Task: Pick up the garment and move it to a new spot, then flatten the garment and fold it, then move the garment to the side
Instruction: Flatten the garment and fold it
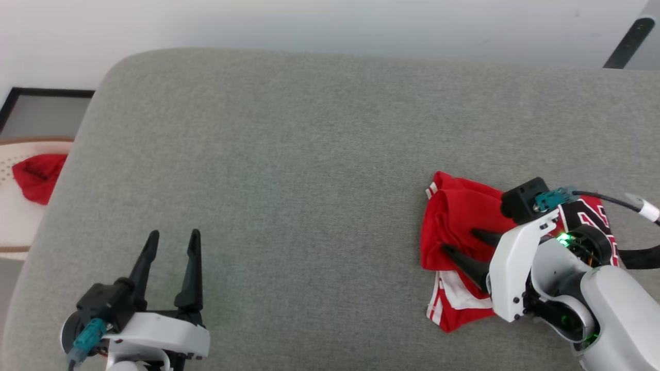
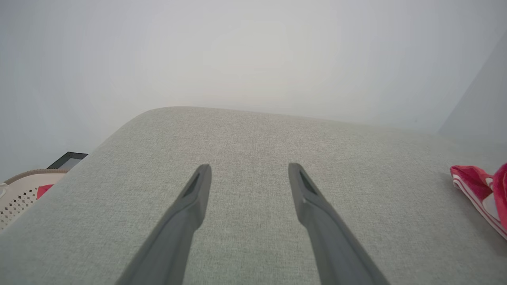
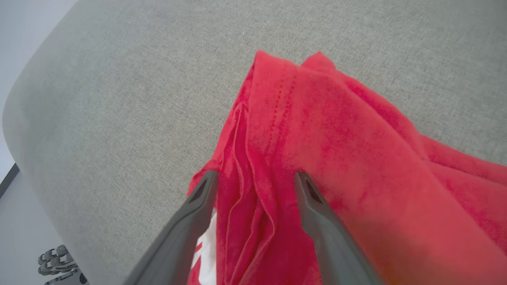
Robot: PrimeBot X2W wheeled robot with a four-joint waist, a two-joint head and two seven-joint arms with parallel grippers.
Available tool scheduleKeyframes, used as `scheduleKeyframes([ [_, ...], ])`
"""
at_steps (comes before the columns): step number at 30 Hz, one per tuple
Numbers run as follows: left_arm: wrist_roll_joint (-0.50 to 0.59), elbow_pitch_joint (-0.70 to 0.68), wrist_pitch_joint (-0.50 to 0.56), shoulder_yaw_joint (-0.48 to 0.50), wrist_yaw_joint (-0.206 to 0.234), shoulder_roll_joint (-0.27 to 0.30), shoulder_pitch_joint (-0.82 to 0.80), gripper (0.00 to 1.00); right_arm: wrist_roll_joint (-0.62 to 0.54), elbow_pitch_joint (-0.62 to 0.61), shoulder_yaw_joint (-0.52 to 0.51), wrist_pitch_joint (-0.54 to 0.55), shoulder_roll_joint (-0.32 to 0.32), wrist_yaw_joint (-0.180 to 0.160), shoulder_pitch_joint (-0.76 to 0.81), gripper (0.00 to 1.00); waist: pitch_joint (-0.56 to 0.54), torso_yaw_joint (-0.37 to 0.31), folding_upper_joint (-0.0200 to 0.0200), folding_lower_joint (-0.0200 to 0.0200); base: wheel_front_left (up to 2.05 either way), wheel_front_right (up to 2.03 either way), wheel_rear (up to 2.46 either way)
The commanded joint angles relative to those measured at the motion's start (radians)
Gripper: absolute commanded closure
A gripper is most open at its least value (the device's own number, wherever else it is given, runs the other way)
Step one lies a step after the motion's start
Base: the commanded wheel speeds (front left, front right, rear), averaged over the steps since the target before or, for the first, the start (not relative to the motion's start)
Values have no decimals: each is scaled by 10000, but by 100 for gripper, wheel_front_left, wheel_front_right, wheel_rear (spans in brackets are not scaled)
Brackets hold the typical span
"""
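Grey upholstered cushion (image 1: 309,154) is spreading across the whole scene, with a pale wall (image 1: 309,20) running behind its far edge. The garment (image 1: 454,216), a red basketball jersey, is lying bunched in loose folds on the right part of the cushion, close to the near edge. Its white-and-red striped trim (image 1: 443,293) is peeking out at the near side, and a bit of black, white-outlined lettering (image 1: 588,216) is showing just beyond the right wrist.

The right gripper (image 1: 459,240) is reaching over the jersey from the right, its fingers (image 3: 198,213) standing spread apart. In the right wrist view a ridge of red cloth is rising between them, with the tips low against the fabric; whether they are touching it cannot be told.

The left gripper (image 1: 174,234) is hovering over bare cushion at the lower left, well apart from the jersey, its two dark fingers likewise held wide with nothing between them.

Off the cushion's left edge, a plain red cloth (image 1: 36,175) is resting in a cream perforated basket (image 1: 15,221).
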Motion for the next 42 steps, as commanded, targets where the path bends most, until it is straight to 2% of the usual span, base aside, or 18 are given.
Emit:
scheduleKeyframes([
  [1, -36, -34, 5, 95, -27, -1, 82, 0, 192, 33, -30, -175, -51, -16, -189, 0, -120, -176, 0, 0, 0, 0, 0],
  [8, -134, -94, 5, 217, -27, 124, 246, 0, 377, 134, -321, -598, -303, -16, -238, 0, -372, -632, 0, 0, 0, 0, 0],
  [17, -455, 67, 5, 61, -27, 353, 243, 0, 530, 470, -1661, -2052, -532, -15, -36, 0, -613, -1305, 0, 0, 0, 0, 0],
  [26, -591, 463, 5, -172, -27, 536, 261, 0, -536, 1380, -2264, -3721, -962, -16, 868, 0, -1035, -1597, 0, 0, 0, 0, 0],
  [34, -615, 524, 5, -57, -27, 629, 641, 0, -999, 1504, -2982, -5036, -674, -16, 1656, 0, -1453, -1666, 0, 0, 0, 0, 0],
  [42, -439, 578, 5, -27, -27, 466, 918, 0, -2040, 1442, -3733, -6181, -181, -16, 2586, 0, -1832, -1469, 0, 0, 0, 0, 0],
])
